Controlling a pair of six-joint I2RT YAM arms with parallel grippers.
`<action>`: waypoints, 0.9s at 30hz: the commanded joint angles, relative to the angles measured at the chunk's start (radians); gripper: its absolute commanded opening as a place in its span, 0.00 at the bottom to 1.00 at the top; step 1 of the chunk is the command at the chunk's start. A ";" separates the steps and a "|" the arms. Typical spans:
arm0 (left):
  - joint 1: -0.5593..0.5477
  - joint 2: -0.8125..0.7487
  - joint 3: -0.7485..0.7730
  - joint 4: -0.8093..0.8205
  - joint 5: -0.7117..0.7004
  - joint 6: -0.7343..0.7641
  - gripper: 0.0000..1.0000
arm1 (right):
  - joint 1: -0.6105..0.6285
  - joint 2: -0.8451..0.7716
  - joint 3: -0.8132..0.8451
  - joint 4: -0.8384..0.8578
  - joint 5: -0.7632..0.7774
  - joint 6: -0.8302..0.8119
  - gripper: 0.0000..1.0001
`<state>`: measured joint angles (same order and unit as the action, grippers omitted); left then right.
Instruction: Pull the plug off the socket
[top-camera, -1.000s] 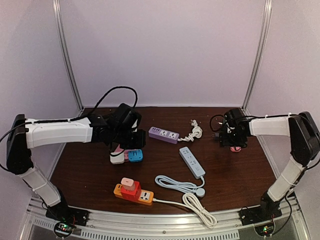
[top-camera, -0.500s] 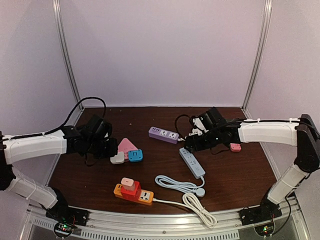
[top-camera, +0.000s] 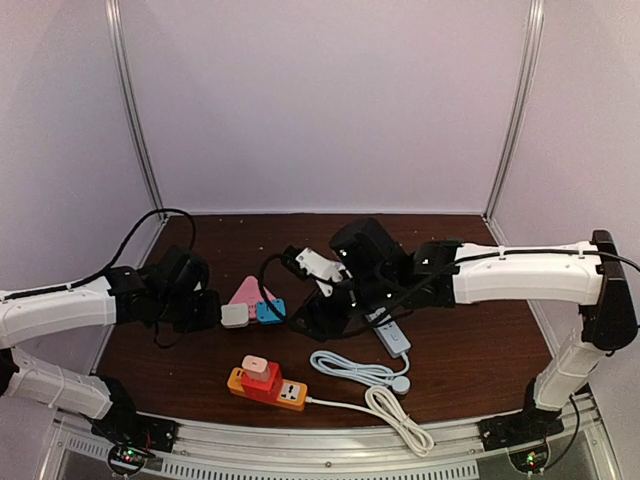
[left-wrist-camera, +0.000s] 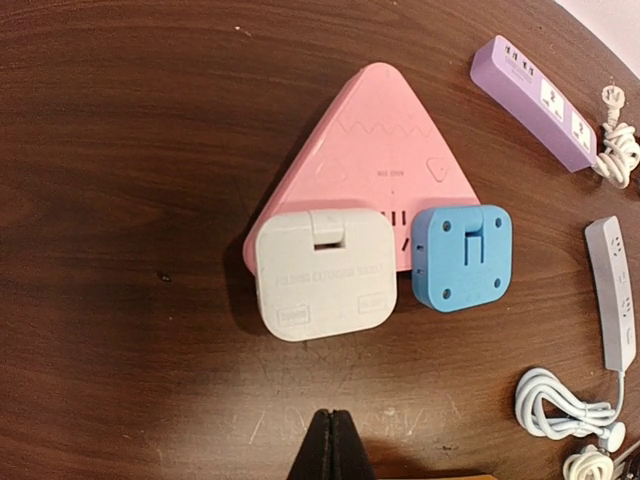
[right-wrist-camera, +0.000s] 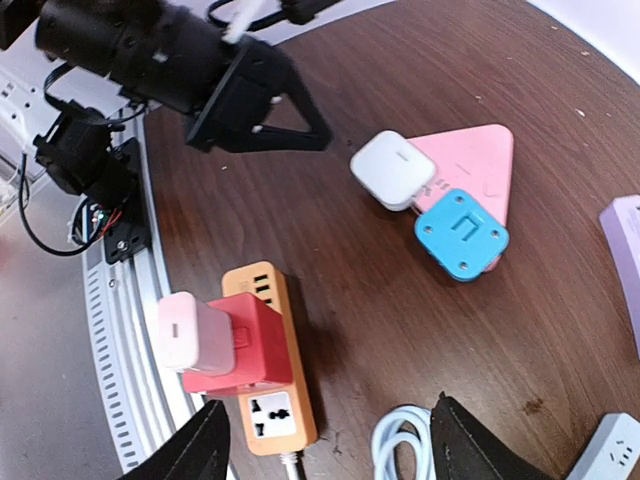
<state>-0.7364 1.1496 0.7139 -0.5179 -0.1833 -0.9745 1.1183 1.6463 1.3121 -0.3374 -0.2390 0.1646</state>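
Brown table (left-wrist-camera: 120, 150); only left wrist shows lettering on white plug (left-wrist-camera: 323, 272).

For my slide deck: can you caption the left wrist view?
Left gripper, shut, faces the white plug and blue plug sitting on the pink triangular socket.

Robot lab enclosure, plain white panel walls (top-camera: 320, 100), aluminium corner posts (top-camera: 137, 120), dark wood table (top-camera: 480, 345), bolted arm bases (top-camera: 125, 432).

Soft, even overhead light, faint sheen on the dark table (left-wrist-camera: 120, 200), short soft shadows, left wrist view sharp, right one blurred
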 joint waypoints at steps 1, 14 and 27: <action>0.006 -0.013 -0.001 0.001 -0.014 -0.008 0.00 | 0.079 0.078 0.088 -0.089 -0.028 -0.060 0.69; 0.006 -0.065 -0.025 -0.012 -0.018 -0.007 0.00 | 0.212 0.240 0.232 -0.161 0.033 -0.102 0.62; 0.006 -0.134 -0.055 -0.022 -0.017 -0.013 0.00 | 0.210 0.322 0.294 -0.132 0.101 -0.112 0.53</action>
<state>-0.7364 1.0267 0.6727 -0.5465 -0.1871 -0.9794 1.3308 1.9568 1.5810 -0.4751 -0.1745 0.0540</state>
